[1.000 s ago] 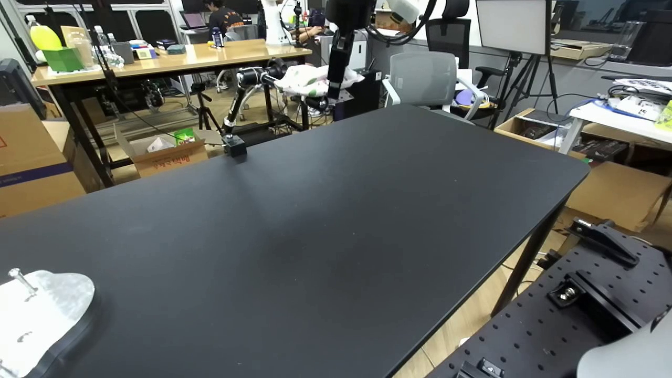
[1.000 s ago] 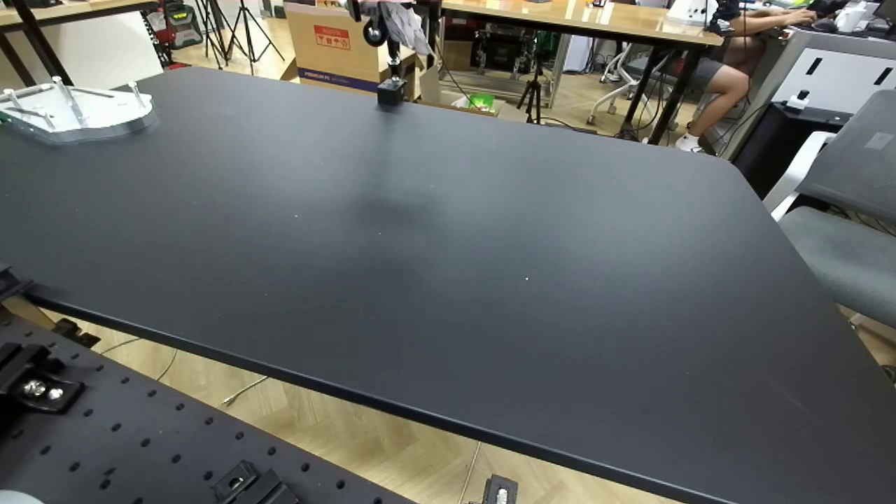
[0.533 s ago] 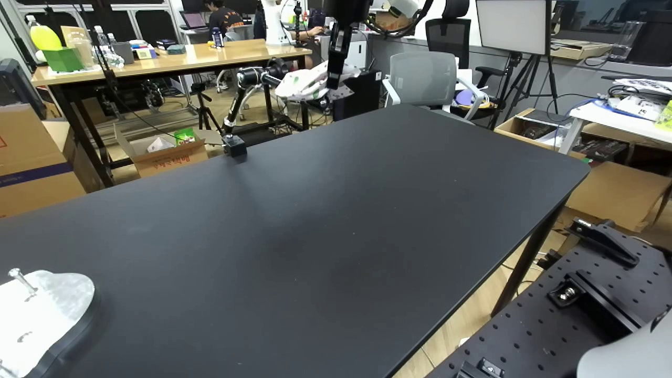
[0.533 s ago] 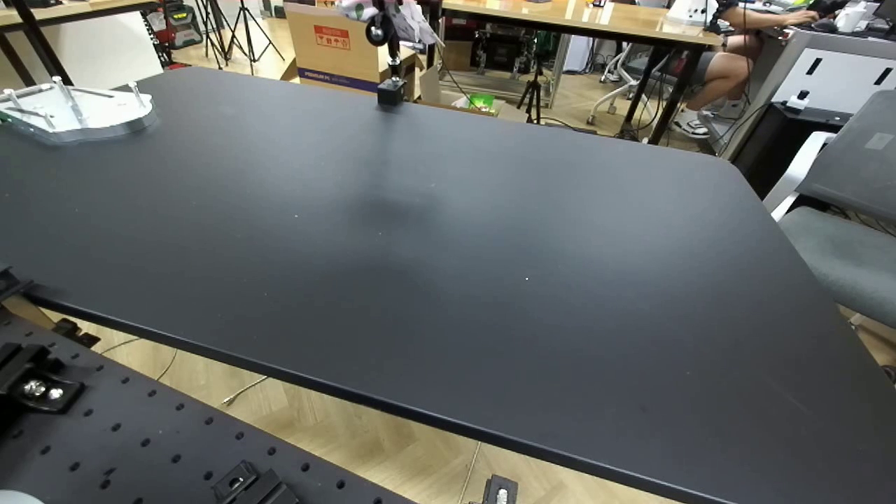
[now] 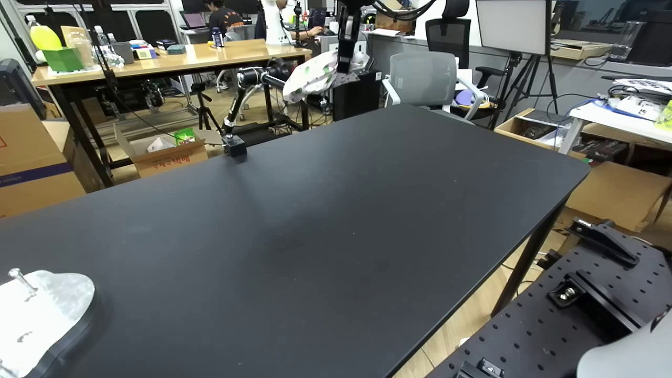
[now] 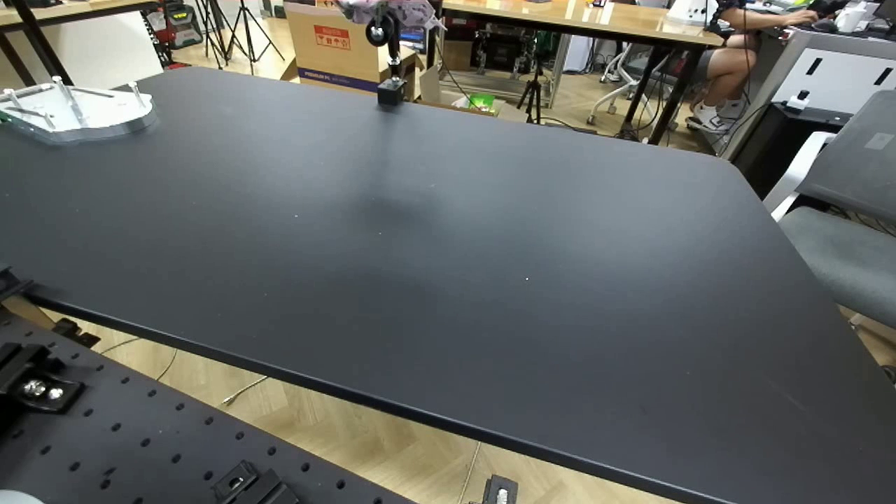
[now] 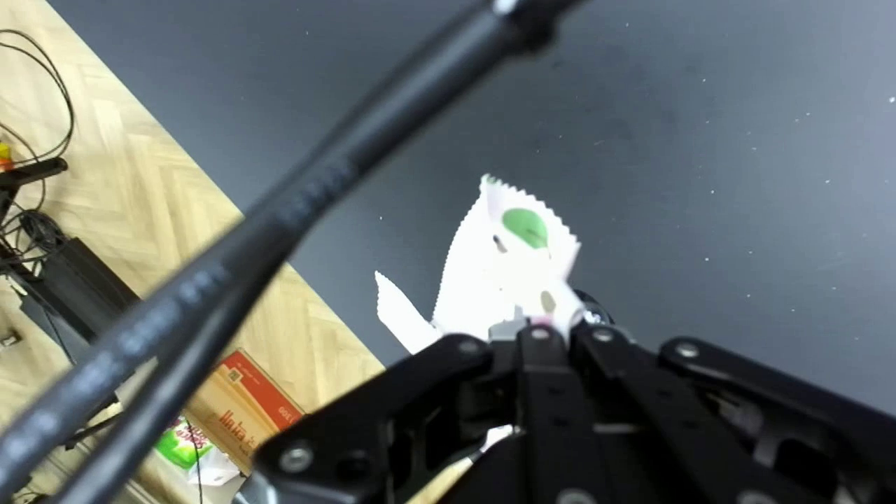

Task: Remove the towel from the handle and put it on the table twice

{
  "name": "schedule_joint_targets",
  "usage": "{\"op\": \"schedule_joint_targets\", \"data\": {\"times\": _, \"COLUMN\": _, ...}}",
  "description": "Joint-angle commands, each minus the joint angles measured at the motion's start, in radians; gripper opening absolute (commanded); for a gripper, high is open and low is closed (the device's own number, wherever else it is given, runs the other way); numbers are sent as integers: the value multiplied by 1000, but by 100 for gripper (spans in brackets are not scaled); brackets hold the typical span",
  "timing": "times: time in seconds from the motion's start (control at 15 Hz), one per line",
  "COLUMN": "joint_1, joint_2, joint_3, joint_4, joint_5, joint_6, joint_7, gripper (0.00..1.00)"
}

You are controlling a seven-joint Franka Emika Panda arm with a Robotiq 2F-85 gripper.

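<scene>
Above the table (image 7: 735, 175), cables (image 7: 315, 189) partly block sight

Robotiq gripper (image 5: 343, 69): hangs fingertips-down in an exterior view, leaning slightly off vertical.
Fingers (image 7: 544, 357): standing close together at its centre in the wrist view.
Linkages (image 7: 357, 413): flank them on both sides.

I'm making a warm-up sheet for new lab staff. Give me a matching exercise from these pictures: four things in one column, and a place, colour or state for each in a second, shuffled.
Column one
1. Towel
2. Gripper
3. Green box
4. Chair with white arms

Column two
A. On the wooden desk
B. Grey-backed
C. White with green patches
D. Closed and gripping

Right pairs: 1-C, 2-D, 3-A, 4-B
</scene>
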Motion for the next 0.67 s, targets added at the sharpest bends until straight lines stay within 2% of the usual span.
{"op": "schedule_joint_targets", "data": {"times": 0.0, "joint_1": -21, "joint_2": -47, "joint_3": 3, "joint_4": -5, "joint_5": -79, "joint_6": -49, "joint_7": 118, "gripper": 1}}
{"op": "schedule_joint_targets", "data": {"times": 0.13, "joint_1": -27, "joint_2": -59, "joint_3": 4, "joint_4": -6, "joint_5": -104, "joint_6": -62, "joint_7": 186, "gripper": 1}}
{"op": "schedule_joint_targets", "data": {"times": 0.2, "joint_1": -53, "joint_2": -125, "joint_3": -30, "joint_4": -71, "joint_5": -103, "joint_6": -80, "joint_7": 158, "gripper": 1}}
{"op": "schedule_joint_targets", "data": {"times": 0.4, "joint_1": -96, "joint_2": -178, "joint_3": -70, "joint_4": -129, "joint_5": -113, "joint_6": -113, "joint_7": 182, "gripper": 1}}
{"op": "schedule_joint_targets", "data": {"times": 0.6, "joint_1": -157, "joint_2": -209, "joint_3": -121, "joint_4": -178, "joint_5": -123, "joint_6": -84, "joint_7": 217, "gripper": 1}}
